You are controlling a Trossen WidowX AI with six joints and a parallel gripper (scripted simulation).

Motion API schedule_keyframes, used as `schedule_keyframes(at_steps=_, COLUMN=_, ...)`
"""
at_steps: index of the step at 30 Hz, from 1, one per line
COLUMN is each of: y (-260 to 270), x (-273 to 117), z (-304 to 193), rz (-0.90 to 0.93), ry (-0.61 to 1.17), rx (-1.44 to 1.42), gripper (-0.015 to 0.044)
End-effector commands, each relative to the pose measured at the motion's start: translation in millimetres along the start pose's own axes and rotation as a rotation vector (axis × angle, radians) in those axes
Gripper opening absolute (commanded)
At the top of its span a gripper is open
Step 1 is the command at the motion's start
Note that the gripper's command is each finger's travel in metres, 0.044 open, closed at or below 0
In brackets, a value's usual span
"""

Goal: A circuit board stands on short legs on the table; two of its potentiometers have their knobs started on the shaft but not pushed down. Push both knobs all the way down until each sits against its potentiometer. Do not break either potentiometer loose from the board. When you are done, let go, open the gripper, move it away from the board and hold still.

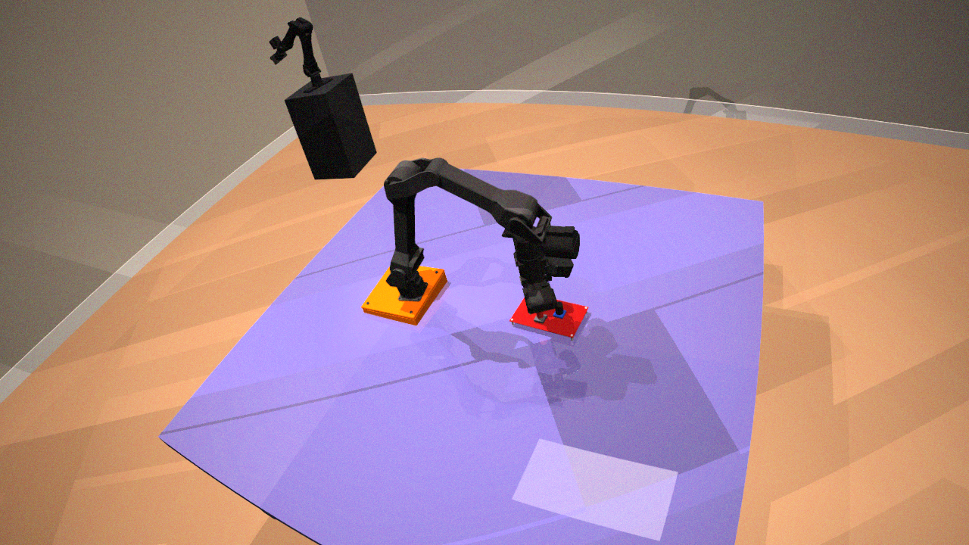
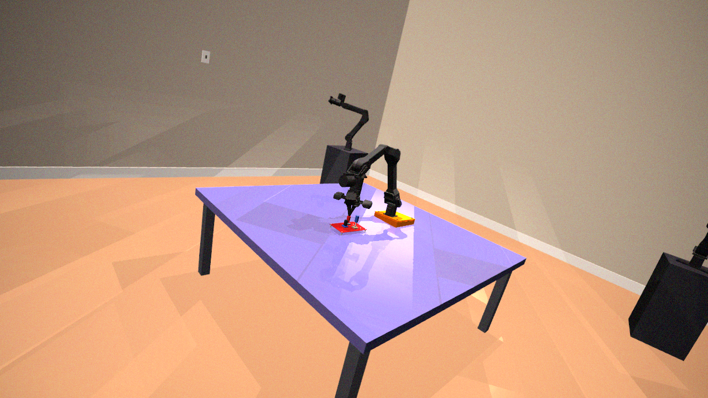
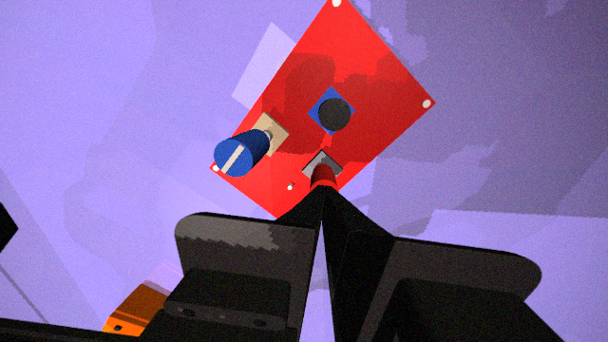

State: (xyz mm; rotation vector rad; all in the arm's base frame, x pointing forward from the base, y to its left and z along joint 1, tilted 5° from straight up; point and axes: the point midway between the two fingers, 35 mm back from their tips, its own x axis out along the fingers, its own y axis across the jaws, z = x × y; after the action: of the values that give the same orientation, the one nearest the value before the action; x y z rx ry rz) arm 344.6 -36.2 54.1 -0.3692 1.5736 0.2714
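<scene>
The gripper [image 3: 324, 190] is fully closed, holding nothing, its tip pressing on the red knob [image 3: 323, 175] at the board's [image 3: 380, 85] near edge. Pressing off-centre can slip sideways, bending that potentiometer loose.

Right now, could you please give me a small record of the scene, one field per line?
board: red, on purple table
pincer: shut, empty, tips on red knob
red knob: on grey pot, under the tips
blue knob: on tan pot, standing high, shaft showing
dark knob: on blue pot, sitting low
arm base: orange plate, beside board
</scene>
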Motion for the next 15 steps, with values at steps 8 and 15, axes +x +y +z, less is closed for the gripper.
schedule_keyframes(at_steps=8, y=-1.4, x=-1.7, z=1.0, rz=0.000, ry=0.010, rx=-0.005, gripper=0.0000)
schedule_keyframes(at_steps=15, y=-1.4, x=-12.7, z=1.1, rz=0.000, ry=0.010, rx=-0.005, gripper=0.0000)
